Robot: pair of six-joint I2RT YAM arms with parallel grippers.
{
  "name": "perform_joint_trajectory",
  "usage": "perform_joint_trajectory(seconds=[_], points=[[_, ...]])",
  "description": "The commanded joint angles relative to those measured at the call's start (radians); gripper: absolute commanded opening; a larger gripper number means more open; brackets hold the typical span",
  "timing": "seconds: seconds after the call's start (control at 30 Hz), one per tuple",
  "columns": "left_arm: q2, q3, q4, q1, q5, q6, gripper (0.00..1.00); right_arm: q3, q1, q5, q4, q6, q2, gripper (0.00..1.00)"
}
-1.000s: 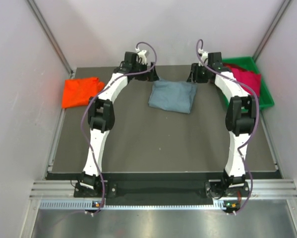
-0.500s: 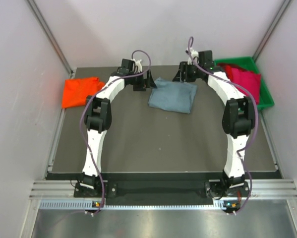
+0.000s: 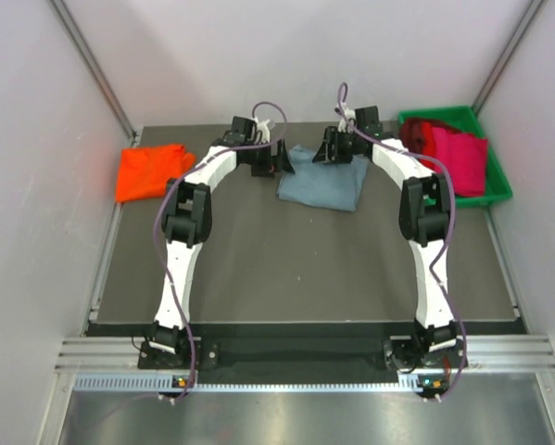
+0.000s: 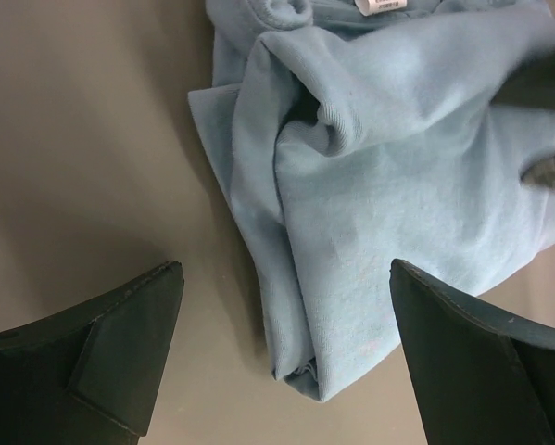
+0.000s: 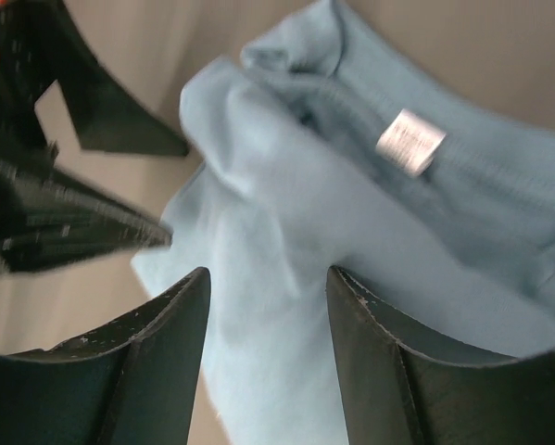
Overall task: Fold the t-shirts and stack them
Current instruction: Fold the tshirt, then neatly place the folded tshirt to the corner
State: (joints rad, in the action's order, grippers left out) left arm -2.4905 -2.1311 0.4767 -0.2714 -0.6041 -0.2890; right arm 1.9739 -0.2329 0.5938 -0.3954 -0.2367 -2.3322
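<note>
- Desk (image 3: 286, 269): dark, bare in the lower half of the top view. Both arms reach from the bottom of the frame to the upper centre.
- Blue-grey t-shirt (image 3: 325, 185): lies folded on the desk at upper centre of the top view. Its long axis runs roughly left to right across the frame.
- Left end effector (image 3: 275, 159): stands at the shirt's upper-left corner. In the left wrist view its jaws are wide open and hold nothing (image 4: 284, 269). The left finger (image 4: 119, 352) is over bare desk, and the shirt's edge (image 4: 351, 204) runs up between the fingers, with the cloth spreading to the right of the frame.
- Right end effector (image 3: 331, 148): stands over the shirt's upper edge, just beside the left one. In the right wrist view (image 5: 268, 278) its jaws are partly apart, astride a raised fold of the shirt (image 5: 286, 213) below the collar label (image 5: 409, 141). Whether they pinch the fold cannot be told.
- Judgement: the cloth lies to the frame's right of the left end effector and directly under the right one. The right arm is therefore the nearer, and a grasp by the left arm would call for a short shift toward the right of the frame.
- Orange t-shirt (image 3: 150, 171): folded at the upper left, well apart from the blue-grey one.
- Green bin (image 3: 501, 190): at the upper right, holding crimson t-shirts (image 3: 458, 156).
</note>
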Motion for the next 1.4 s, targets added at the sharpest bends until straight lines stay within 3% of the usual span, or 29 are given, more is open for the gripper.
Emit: perform_joint_trajectory(seconds=[0.0,0.23,0.53,0.67,1.1,1.2,1.23,1.3,1.37], points=[[0.001,-0.015,0.026,-0.009,0.026,0.054,0.98,0.106,0.014,-0.035,0.067,-0.010,-0.044,0.53],[-0.018,-0.029,0.031,-0.014,0.053,0.063,0.99,0.131,0.024,-0.083,0.044,0.005,-0.092,0.54],[-0.159,-0.144,-0.044,-0.014,-0.020,-0.013,0.95,0.057,0.047,-0.111,-0.010,0.037,-0.053,0.55],[-0.202,-0.151,-0.082,-0.015,-0.071,-0.048,0.76,0.036,0.049,-0.115,-0.014,0.045,-0.039,0.54],[-0.220,-0.135,-0.136,-0.020,-0.218,-0.088,0.51,0.017,0.040,-0.121,-0.013,0.057,-0.023,0.55],[-0.220,-0.135,-0.142,-0.020,-0.233,-0.082,0.27,0.017,0.032,-0.123,-0.010,0.057,-0.024,0.55],[-0.220,-0.135,-0.142,-0.020,-0.235,-0.081,0.27,0.017,0.029,-0.124,-0.010,0.059,-0.023,0.55],[-0.214,-0.133,-0.136,-0.020,-0.232,-0.073,0.05,0.019,0.030,-0.124,-0.010,0.057,-0.019,0.55],[-0.188,-0.121,-0.119,-0.015,-0.215,-0.065,0.01,0.022,0.032,-0.124,-0.017,0.062,-0.001,0.55]])
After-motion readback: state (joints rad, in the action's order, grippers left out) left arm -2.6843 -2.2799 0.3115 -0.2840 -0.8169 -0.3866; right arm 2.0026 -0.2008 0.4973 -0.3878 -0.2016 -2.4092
